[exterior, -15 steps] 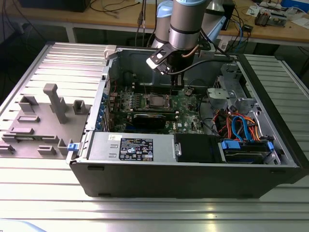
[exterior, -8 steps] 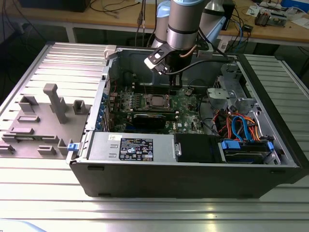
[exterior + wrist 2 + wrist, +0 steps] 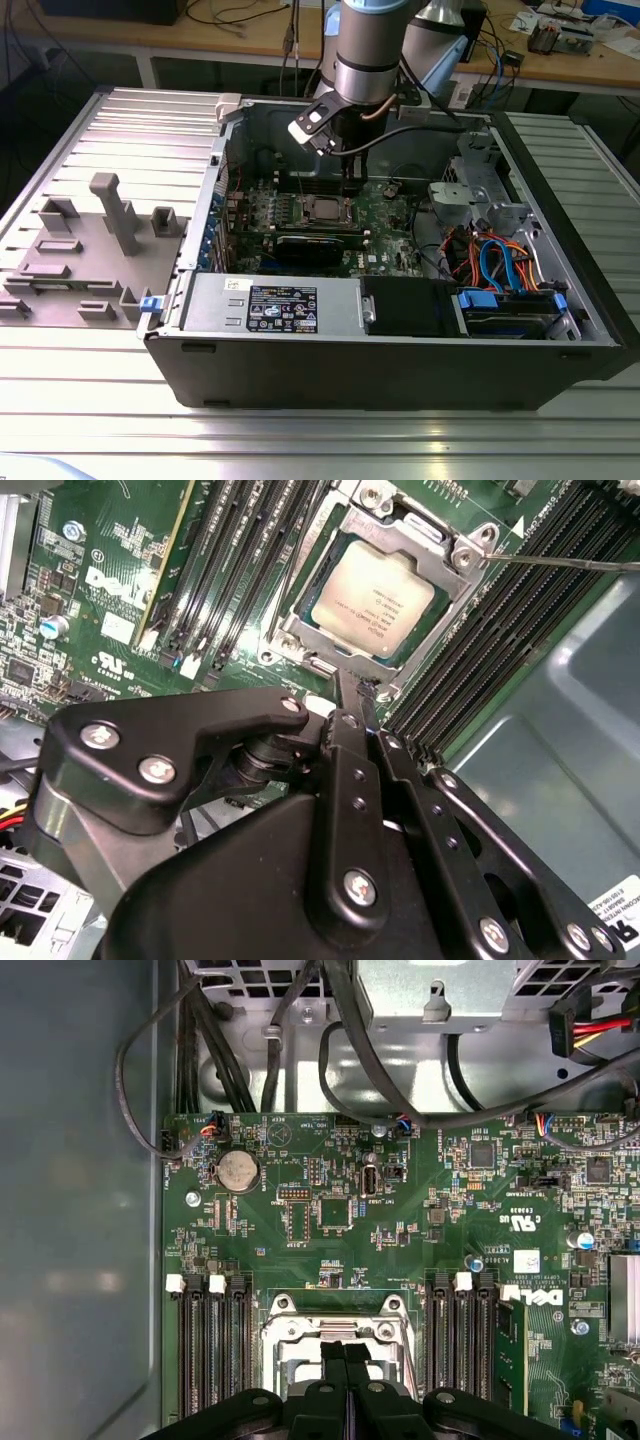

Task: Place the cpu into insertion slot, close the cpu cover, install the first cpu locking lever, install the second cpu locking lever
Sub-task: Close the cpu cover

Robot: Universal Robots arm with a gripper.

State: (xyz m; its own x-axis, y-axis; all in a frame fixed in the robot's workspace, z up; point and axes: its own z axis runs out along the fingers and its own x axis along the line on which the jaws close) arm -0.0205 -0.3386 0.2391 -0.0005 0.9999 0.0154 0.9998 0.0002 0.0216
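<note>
The cpu [image 3: 375,598] lies flat in the insertion slot [image 3: 325,208] on the green motherboard [image 3: 330,1220], its pale silver top facing up. The cpu cover [image 3: 440,598], a grey metal frame, lies down around it. One thin locking lever [image 3: 570,562] stands up from a corner of the socket. My gripper [image 3: 352,682] is shut with nothing between its black fingers, and its tips hang just above the socket's edge [image 3: 290,1332]. In the first wrist view the gripper [image 3: 346,1352] covers the middle of the socket. In the exterior view the gripper [image 3: 350,182] reaches down into the open computer case.
Black memory slots [image 3: 520,620] flank the socket on both sides. Cables [image 3: 350,1050] and the case wall [image 3: 80,1210] lie close by. A black card [image 3: 315,245], a drive bay [image 3: 500,290] with coloured wires and a grey fixture [image 3: 110,230] outside the case also show.
</note>
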